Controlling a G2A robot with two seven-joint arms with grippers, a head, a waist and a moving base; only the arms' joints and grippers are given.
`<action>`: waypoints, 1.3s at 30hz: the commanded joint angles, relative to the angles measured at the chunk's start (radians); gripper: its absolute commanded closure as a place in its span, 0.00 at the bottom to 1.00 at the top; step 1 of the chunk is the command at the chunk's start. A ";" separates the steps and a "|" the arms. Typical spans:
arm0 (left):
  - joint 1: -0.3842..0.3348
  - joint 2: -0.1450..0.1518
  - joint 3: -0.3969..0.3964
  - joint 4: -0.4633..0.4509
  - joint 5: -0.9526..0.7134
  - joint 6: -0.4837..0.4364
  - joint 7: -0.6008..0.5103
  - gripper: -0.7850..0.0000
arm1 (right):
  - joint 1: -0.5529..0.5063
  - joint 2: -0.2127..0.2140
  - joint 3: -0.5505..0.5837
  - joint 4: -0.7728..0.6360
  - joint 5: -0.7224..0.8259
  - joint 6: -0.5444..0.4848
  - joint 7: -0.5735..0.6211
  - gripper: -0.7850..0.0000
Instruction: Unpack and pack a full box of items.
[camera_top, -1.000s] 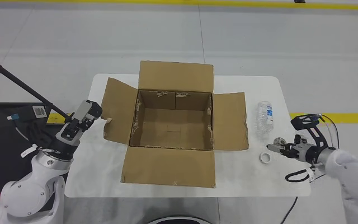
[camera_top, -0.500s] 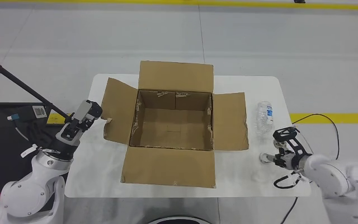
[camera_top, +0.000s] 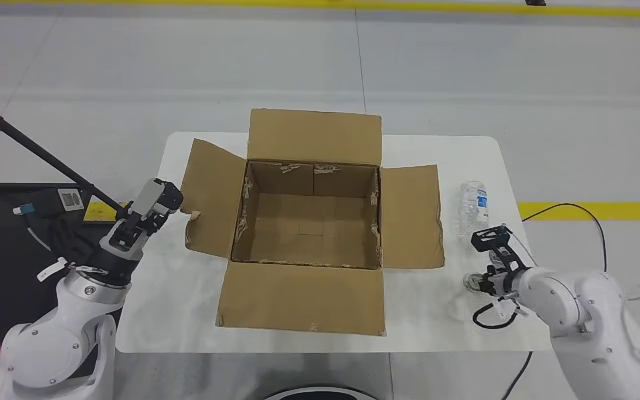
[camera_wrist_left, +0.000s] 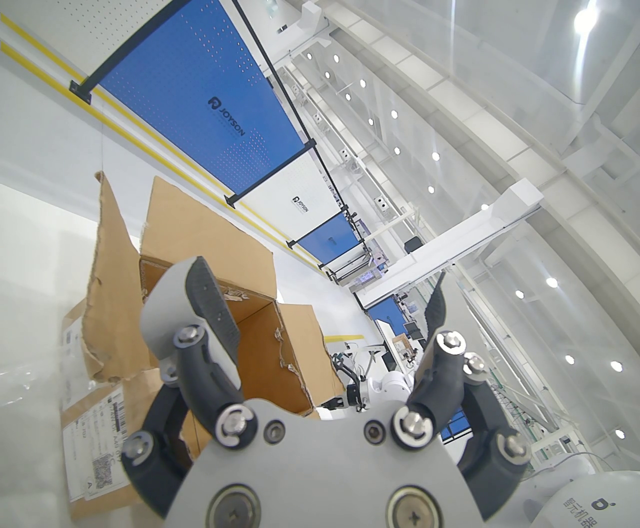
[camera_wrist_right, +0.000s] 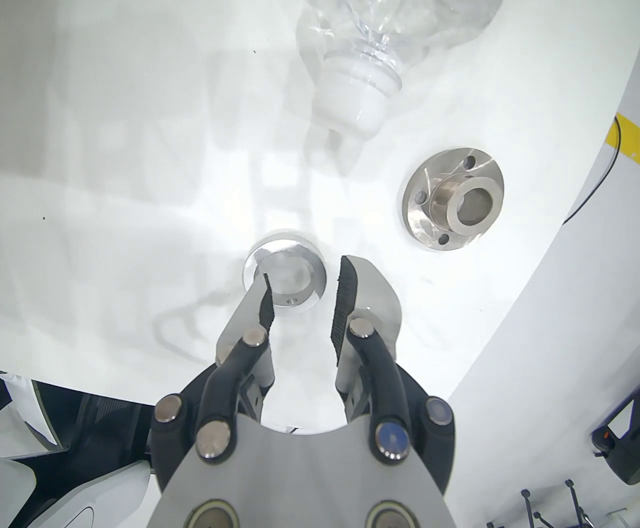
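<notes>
Right gripper (camera_wrist_right: 303, 277): jaws parted, nothing held. It sits low over the white table (camera_wrist_right: 125, 150), near its right front corner. A small silver metal ring (camera_wrist_right: 292, 257) lies flat right at my tips, and one pad overlaps its rim (contact not clear).

Just past it, apart from it, is a round steel flanged bushing (camera_wrist_right: 430, 210), bore facing up. The table's curved edge runs close on that side, so there is little room there.

Beyond both lies a clear plastic bottle (camera_wrist_right: 357, 95) on its side, white cap towards me. The open brown cardboard box (camera_top: 312, 230) is well apart, with its right flap the nearest cardboard edge and bare table between.

Left gripper (camera_wrist_left: 320, 282): fingers spread wide, empty. It is at the table's left edge, near the box's left flap.
</notes>
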 joint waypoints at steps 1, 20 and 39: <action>0.000 0.000 0.000 0.000 0.000 0.000 0.000 0.00 | 0.009 -0.001 -0.007 0.013 0.004 -0.008 0.003 0.66; 0.000 0.000 0.000 0.000 0.000 0.000 0.000 0.00 | 0.066 -0.007 -0.057 0.084 0.000 -0.016 0.023 0.89; 0.000 0.000 0.000 0.000 0.000 0.000 0.000 0.00 | 0.119 -0.001 0.131 -0.203 0.174 0.055 -0.078 1.00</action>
